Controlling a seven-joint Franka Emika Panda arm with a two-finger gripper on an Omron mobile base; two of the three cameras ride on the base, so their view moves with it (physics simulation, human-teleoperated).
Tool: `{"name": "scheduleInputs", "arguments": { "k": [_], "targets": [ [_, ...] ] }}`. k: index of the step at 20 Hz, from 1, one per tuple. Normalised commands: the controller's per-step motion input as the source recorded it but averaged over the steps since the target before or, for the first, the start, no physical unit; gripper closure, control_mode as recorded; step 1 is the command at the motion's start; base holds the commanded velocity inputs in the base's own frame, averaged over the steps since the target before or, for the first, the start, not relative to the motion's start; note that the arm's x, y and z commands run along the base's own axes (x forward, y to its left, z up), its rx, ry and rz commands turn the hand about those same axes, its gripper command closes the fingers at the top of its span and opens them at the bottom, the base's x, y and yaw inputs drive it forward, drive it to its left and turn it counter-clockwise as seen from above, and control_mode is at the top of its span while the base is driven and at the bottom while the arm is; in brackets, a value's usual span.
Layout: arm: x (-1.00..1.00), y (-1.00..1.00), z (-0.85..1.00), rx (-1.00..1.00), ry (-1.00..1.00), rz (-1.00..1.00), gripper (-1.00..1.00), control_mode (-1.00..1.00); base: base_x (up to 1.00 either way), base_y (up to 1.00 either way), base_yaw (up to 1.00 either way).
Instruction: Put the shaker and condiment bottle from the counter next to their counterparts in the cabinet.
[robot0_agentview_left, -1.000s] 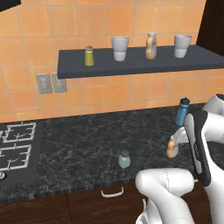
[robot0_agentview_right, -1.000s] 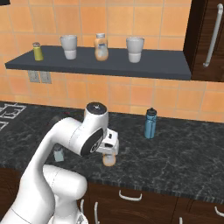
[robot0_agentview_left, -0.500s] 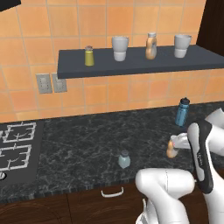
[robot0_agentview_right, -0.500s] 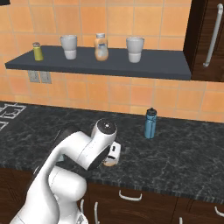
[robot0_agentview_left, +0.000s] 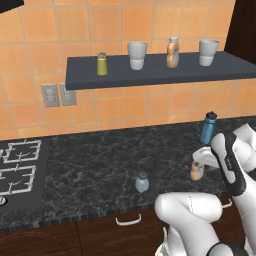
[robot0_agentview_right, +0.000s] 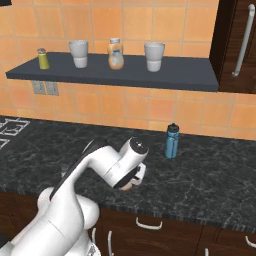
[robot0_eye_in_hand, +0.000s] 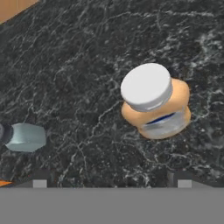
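Observation:
The condiment bottle (robot0_eye_in_hand: 155, 103), amber-orange with a pale whitish cap, stands on the black speckled counter (robot0_eye_in_hand: 87, 65). My gripper (robot0_eye_in_hand: 112, 183) hangs open just above it, its two dark fingertips (robot0_eye_in_hand: 40, 181) wide apart with nothing between them. In the left base view the gripper (robot0_agentview_left: 200, 160) sits right over the bottle (robot0_agentview_left: 197, 171); in the right base view the hand hides most of the bottle (robot0_agentview_right: 127, 186). The pale blue-grey shaker (robot0_agentview_left: 141, 182) stands further left on the counter (robot0_agentview_left: 90, 160), also seen as the shaker (robot0_eye_in_hand: 24, 136). On the dark grey shelf (robot0_agentview_left: 150, 72) stand the yellow-green shaker (robot0_agentview_left: 102, 64) and the curvy orange bottle (robot0_agentview_left: 172, 52).
A blue bottle with a black cap (robot0_agentview_left: 208, 127) stands on the counter behind the hand. Two pale cups (robot0_agentview_left: 137, 55) (robot0_agentview_left: 208, 52) flank the curvy orange bottle on the shelf. A stove (robot0_agentview_left: 17, 170) lies at the left. A dark tall cabinet with a handle (robot0_agentview_right: 242, 40) stands at the right.
The arm has folded lower and the hand has sunk a little closer to the condiment bottle. The bottle and the shaker have not moved.

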Motion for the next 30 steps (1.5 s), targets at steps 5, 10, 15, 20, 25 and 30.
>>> {"name": "scheduleInputs", "arguments": {
  "k": [5, 10, 15, 20, 25, 30],
  "targets": [
    [0.00, -0.45, -0.14, 0.01, -0.01, 0.00, -1.00, -1.00, 0.00, 0.00, 0.00],
    [0.00, -0.03, -0.05, 0.07, -0.03, 0.00, -1.00, -1.00, 0.00, 0.00, 0.00],
    [0.00, 0.01, -0.03, 0.01, -0.25, 0.00, -1.00, -1.00, 0.00, 0.00, 0.00],
    [-0.01, 0.12, 0.00, 0.04, -0.16, 0.00, -1.00, -1.00, 0.00, 0.00, 0.00],
    [0.05, 0.08, -0.06, 0.02, -0.08, 0.00, -1.00, -1.00, 0.00, 0.00, 0.00],
    [0.09, 0.04, -0.14, 0.04, -0.05, 0.00, -1.00, -1.00, 0.00, 0.00, 0.00]
  ]
}}
